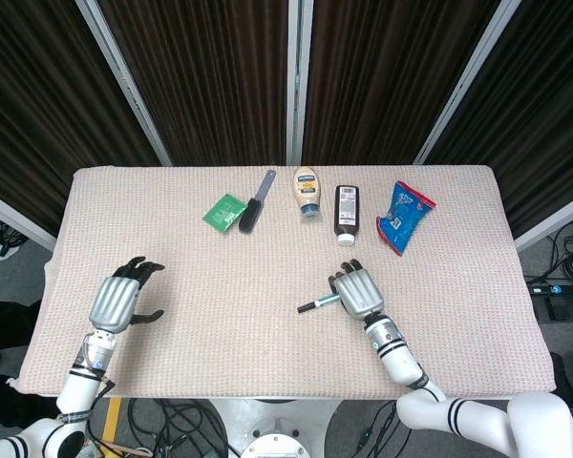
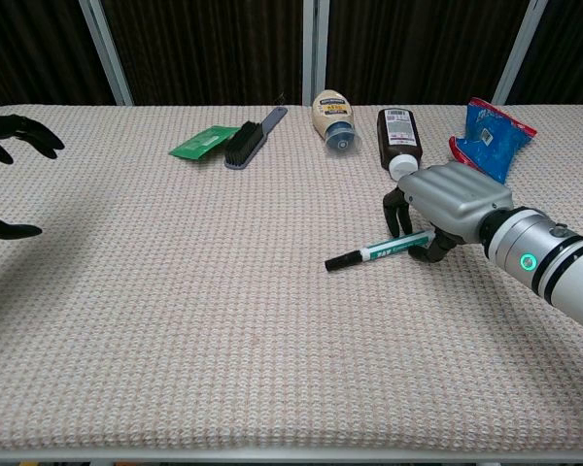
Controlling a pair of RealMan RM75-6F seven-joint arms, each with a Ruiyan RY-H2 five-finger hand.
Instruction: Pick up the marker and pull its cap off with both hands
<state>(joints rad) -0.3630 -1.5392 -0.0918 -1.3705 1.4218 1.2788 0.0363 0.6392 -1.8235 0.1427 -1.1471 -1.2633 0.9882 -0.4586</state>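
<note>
The marker [image 1: 317,304] [image 2: 379,249] has a green and white barrel and a black cap pointing left. It lies tilted on the table, just right of centre. My right hand [image 1: 356,291] [image 2: 452,199] grips its barrel end between thumb and curled fingers. That end sits slightly raised, while the cap end stays low by the cloth. My left hand [image 1: 117,301] [image 2: 15,131] hovers far off at the table's left side, fingers spread and holding nothing.
Along the back lie a green packet [image 1: 224,211], a dark brush [image 1: 256,205], a mayonnaise bottle [image 1: 307,193], a dark sauce bottle [image 1: 346,214] and a blue snack bag [image 1: 404,216]. The sauce bottle's white cap [image 2: 398,167] lies close behind my right hand.
</note>
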